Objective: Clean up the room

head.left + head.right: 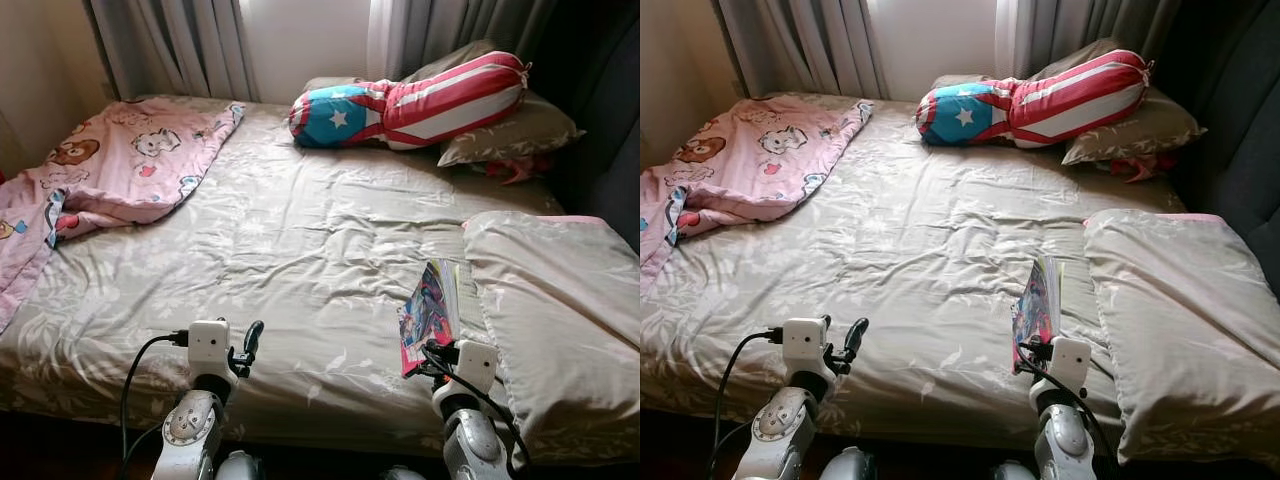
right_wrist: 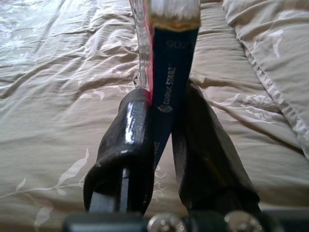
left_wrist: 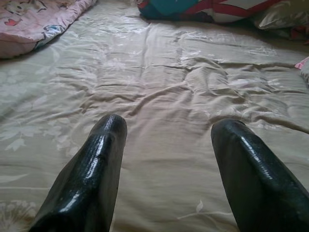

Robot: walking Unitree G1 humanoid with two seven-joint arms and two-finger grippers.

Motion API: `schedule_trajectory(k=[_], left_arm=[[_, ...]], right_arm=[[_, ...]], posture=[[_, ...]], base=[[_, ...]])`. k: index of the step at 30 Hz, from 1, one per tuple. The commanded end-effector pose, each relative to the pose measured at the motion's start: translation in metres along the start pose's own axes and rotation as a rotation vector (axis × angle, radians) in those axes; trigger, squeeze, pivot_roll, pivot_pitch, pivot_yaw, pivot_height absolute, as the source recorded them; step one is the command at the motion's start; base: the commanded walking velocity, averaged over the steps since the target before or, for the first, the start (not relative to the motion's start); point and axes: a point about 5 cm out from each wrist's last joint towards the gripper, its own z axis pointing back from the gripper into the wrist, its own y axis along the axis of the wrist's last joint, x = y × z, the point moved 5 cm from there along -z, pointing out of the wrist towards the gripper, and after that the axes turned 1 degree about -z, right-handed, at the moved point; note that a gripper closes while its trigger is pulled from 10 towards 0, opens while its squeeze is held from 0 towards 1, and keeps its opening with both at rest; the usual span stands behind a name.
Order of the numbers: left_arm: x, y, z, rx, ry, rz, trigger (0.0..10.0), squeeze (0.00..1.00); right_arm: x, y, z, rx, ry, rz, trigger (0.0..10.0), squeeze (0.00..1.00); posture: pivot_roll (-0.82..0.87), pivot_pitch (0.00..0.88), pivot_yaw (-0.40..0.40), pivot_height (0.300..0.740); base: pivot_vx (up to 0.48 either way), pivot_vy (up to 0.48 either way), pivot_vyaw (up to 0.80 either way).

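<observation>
Magazine upright, pinched between right fingers over bed; left fingers apart, empty.

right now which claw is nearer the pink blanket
Left. The left claw hangs open over the sheet on the pink blanket side; the right claw, gripping a magazine, is farther across.

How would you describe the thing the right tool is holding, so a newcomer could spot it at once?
Start at the bed and go to its near edge, beside the beige pillow. There the right tool is shut on a thin book, held upright on its edge; its bright glossy cover stands out against the pale bedding.
</observation>
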Motion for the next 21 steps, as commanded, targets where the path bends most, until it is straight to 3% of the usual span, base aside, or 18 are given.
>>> schedule_trajectory(k=[1, 7, 21], left_arm=[[0.001, 0.0049, -0.0011, 0.015, -0.009, -0.002, 10.0, 0.0], [0.0011, 0.0044, -0.0008, 0.012, -0.009, -0.001, 10.0, 0.0], [0.0, 0.0038, -0.0006, 0.008, -0.004, -0.005, 10.0, 0.0]], right_arm=[[-0.0063, 0.0201, -0.0055, 0.078, 0.017, 0.002, 10.0, 0.0], [-0.0059, 0.024, -0.004, 0.092, 0.02, 0.001, 10.0, 0.0], [-0.0117, 0.0197, -0.0025, 0.062, 0.042, 0.008, 10.0, 0.0]], posture=[[-0.09, 0.0, -0.031, 0.646], [-0.09, 0.0, -0.032, 0.646], [-0.09, 0.0, -0.032, 0.646]], base=[[0.0, 0.0, 0.0], [0.0, 0.0, 0.0], [0.254, 0.0, 0.0]])
